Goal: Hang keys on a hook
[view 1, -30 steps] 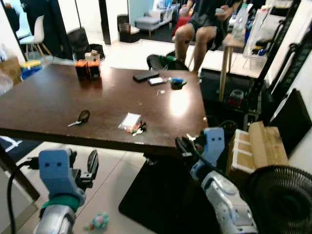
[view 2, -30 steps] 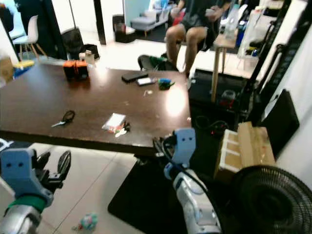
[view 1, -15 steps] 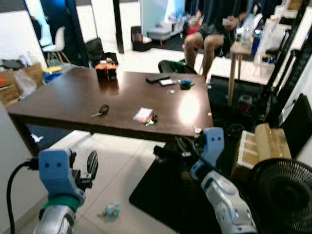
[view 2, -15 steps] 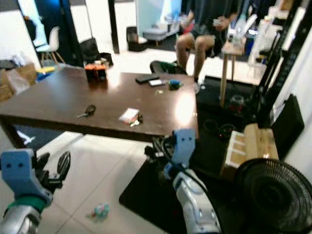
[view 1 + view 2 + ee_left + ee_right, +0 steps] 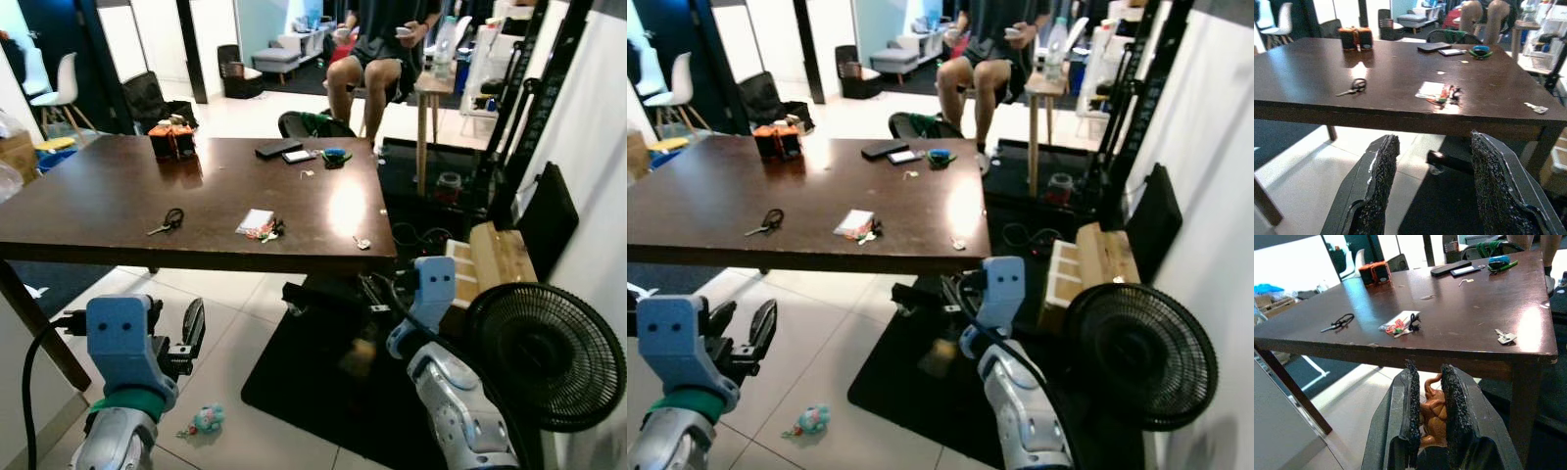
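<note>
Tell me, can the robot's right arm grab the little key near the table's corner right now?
Probably not yet. The key lies on top of the table, while the right gripper sits in front of the table's edge, jaws nearly shut. It would have to reach forward and open first.

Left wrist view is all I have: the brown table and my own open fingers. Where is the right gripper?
Observer: The right gripper is held in front of the table, aimed at its near edge, a little higher than the tabletop.
Operator: Anything on the floor on that side?
Observer: A black fan stands on the floor to the robot's right, beside that arm.
Operator: And on the left?
Observer: A small toy lies on the floor on the robot's left, short of the table.
</note>
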